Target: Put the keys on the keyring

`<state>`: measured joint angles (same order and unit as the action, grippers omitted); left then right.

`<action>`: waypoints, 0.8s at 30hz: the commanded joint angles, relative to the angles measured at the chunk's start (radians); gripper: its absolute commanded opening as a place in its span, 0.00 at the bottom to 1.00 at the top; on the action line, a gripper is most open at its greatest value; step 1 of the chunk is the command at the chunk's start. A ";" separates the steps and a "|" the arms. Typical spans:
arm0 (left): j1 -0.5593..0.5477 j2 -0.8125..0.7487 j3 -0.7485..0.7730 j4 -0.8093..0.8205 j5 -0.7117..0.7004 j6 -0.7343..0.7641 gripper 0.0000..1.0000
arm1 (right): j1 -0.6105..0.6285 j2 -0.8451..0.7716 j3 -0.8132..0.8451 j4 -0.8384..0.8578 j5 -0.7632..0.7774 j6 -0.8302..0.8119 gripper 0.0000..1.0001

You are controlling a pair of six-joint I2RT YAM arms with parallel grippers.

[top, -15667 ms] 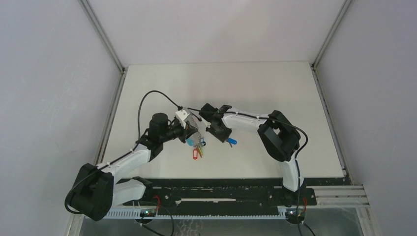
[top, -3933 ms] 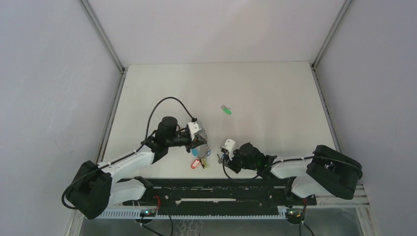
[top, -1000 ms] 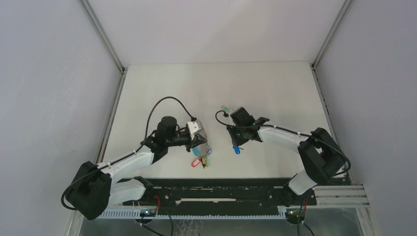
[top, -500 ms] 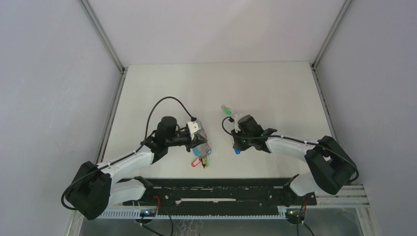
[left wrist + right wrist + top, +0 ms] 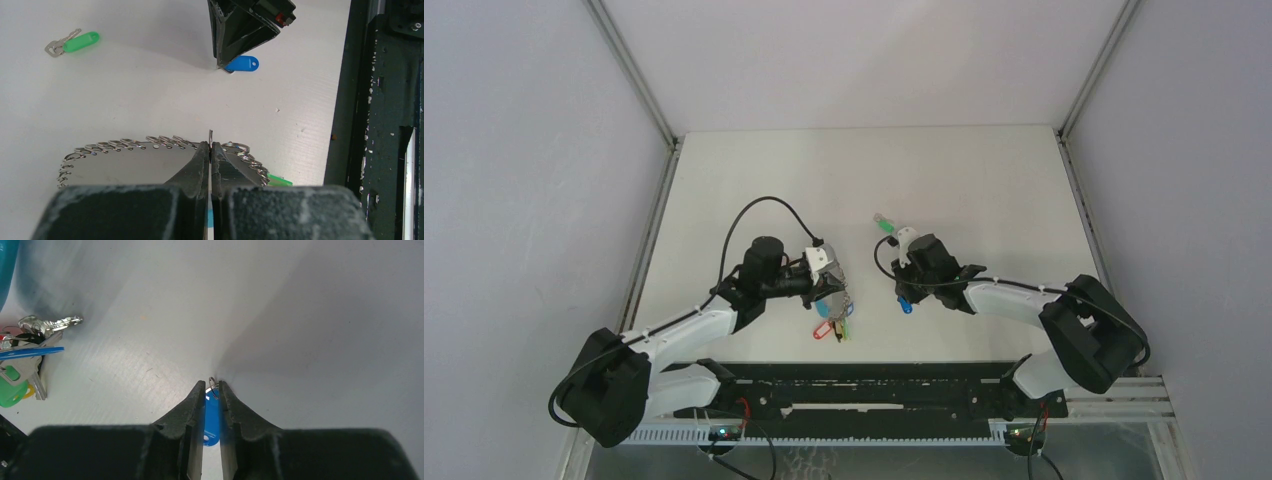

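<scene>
One blue key (image 5: 212, 421), pinched between right fingers (image 5: 192, 409)

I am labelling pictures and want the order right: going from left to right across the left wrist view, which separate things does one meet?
green key → blue key → black rail at the table's edge

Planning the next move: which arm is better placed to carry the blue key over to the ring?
Right. Its hand is already closed around the blue key on the table. The left hand is occupied, shut on the ring.
</scene>
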<state>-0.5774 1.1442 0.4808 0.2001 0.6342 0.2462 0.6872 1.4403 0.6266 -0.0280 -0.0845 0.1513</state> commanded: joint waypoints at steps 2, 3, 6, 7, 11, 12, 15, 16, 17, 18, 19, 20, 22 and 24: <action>0.005 -0.035 0.010 0.059 0.015 -0.010 0.00 | -0.005 0.012 -0.001 0.048 -0.019 -0.012 0.12; 0.005 -0.034 0.011 0.058 0.017 -0.011 0.00 | -0.005 0.014 0.000 0.044 -0.020 -0.011 0.11; 0.005 -0.032 0.012 0.058 0.018 -0.012 0.00 | -0.006 0.015 0.005 0.030 -0.021 -0.009 0.07; 0.005 -0.033 0.012 0.058 0.018 -0.010 0.00 | -0.006 0.017 0.009 0.024 -0.021 -0.010 0.05; 0.005 -0.037 0.012 0.054 0.019 -0.011 0.00 | -0.006 0.011 0.027 -0.009 -0.020 -0.009 0.00; 0.005 -0.038 0.012 0.053 0.018 -0.010 0.00 | -0.006 0.013 0.038 -0.025 -0.019 -0.009 0.00; 0.005 -0.040 0.012 0.051 0.018 -0.010 0.00 | -0.006 0.023 0.090 -0.109 -0.022 -0.009 0.00; 0.005 -0.041 0.012 0.050 0.018 -0.010 0.00 | -0.006 0.031 0.112 -0.142 -0.025 -0.009 0.00; 0.005 -0.041 0.013 0.049 0.020 -0.010 0.00 | -0.007 0.046 0.144 -0.192 -0.029 -0.007 0.00; 0.005 -0.039 0.013 0.047 0.022 -0.008 0.00 | -0.007 0.056 0.171 -0.229 -0.034 -0.008 0.00; 0.005 -0.039 0.014 0.045 0.022 -0.008 0.00 | -0.008 0.068 0.194 -0.265 -0.037 -0.009 0.00; 0.005 -0.038 0.016 0.043 0.021 -0.006 0.00 | -0.008 0.080 0.220 -0.301 -0.041 -0.009 0.00; 0.005 -0.039 0.016 0.039 0.022 -0.004 0.00 | -0.009 0.101 0.267 -0.362 -0.050 -0.013 0.00; 0.005 -0.038 0.018 0.036 0.024 -0.004 0.00 | -0.012 0.124 0.313 -0.421 -0.060 -0.017 0.00</action>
<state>-0.5774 1.1366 0.4808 0.1993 0.6350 0.2466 0.6819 1.5364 0.8509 -0.3046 -0.1188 0.1505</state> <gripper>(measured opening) 0.009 0.002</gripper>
